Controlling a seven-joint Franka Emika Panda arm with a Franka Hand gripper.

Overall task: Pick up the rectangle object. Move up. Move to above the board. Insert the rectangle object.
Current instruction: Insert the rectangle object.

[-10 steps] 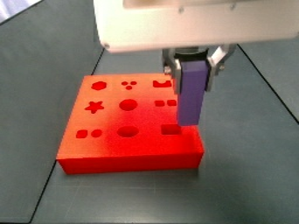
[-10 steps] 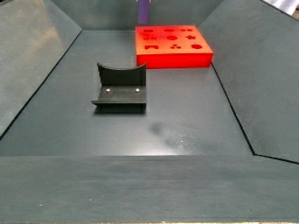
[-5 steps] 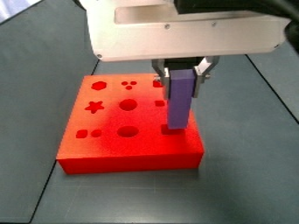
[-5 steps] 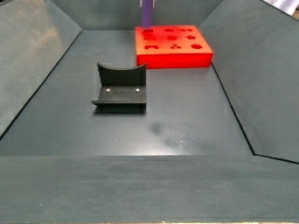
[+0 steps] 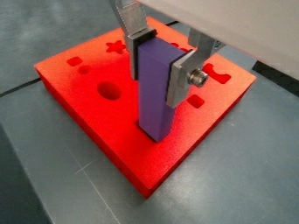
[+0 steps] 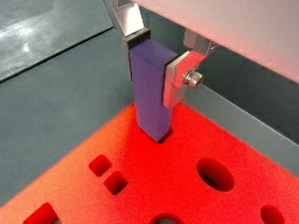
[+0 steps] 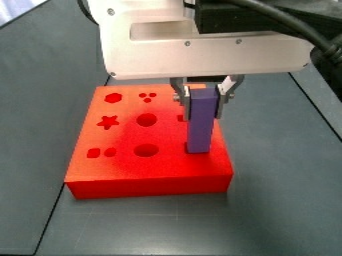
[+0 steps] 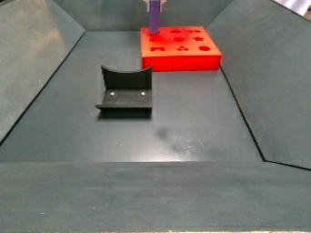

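Observation:
The purple rectangle object (image 7: 201, 120) stands upright with its lower end in a cut-out near a corner of the orange-red board (image 7: 120, 160). My gripper (image 7: 202, 92) is shut on its top, silver fingers (image 5: 184, 77) on two opposite faces. Both wrist views show the block (image 5: 156, 87) (image 6: 152, 92) meeting the board's top (image 5: 111, 122) (image 6: 176, 192) at its cut-out. In a side view the block (image 8: 155, 15) rises at the board's (image 8: 183, 50) far left corner.
A dark notched fixture (image 8: 124, 91) stands on the bin floor, nearer than the board. Sloped grey bin walls (image 8: 43, 73) rise on both sides. Other cut-outs, a star (image 7: 108, 122) and circles (image 7: 146, 151), lie beside the block.
My gripper has come down with the purple block and shifted a little left; the block's lower end now sits in the board's cut-out instead of hanging above the board.

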